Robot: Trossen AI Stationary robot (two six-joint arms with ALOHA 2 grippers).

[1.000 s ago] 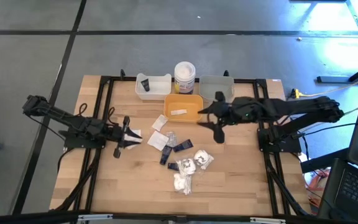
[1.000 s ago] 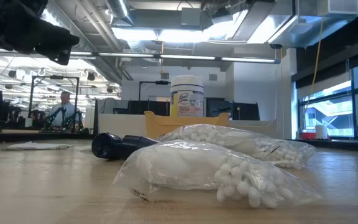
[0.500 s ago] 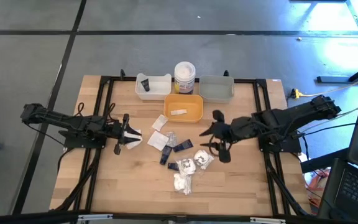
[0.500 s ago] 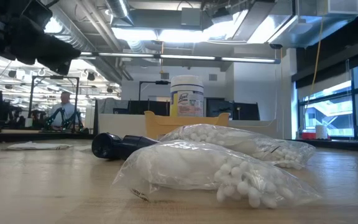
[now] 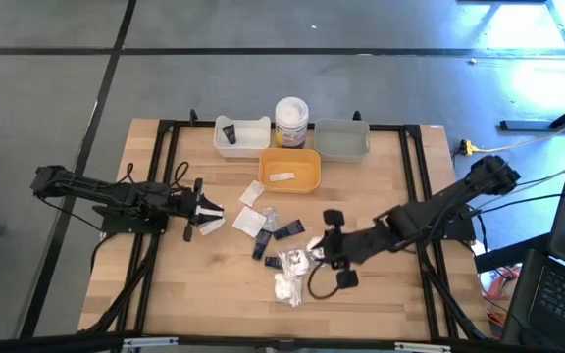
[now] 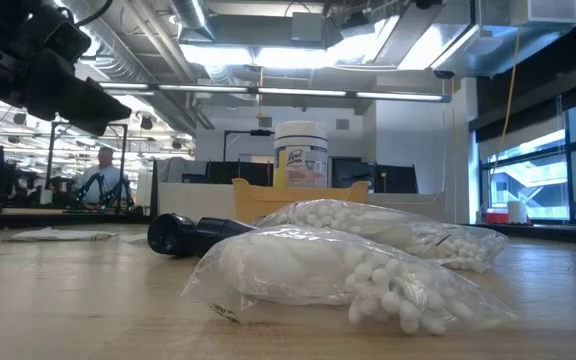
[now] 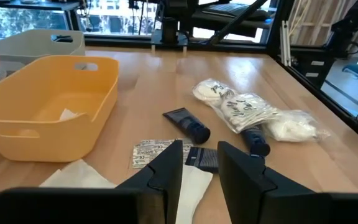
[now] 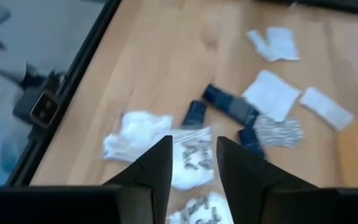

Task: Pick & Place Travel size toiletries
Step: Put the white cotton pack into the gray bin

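We're hanging the right gripper [image 5: 330, 253], jaws part open and empty, just right of the clear-wrapped fluffy packs [image 5: 297, 263] to line up a grab. Left gripper [image 5: 196, 208] is part open and empty above a white sachet [image 7: 188, 193] left of that pile.

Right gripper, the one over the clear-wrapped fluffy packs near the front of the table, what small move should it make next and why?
Probably lower straight down onto a clear-wrapped fluffy pack. The right gripper hangs at the cluster's edge, and its wrist view shows the pack lying between its fingers with nothing gripped yet. The left gripper, holding nothing, is apart from it.
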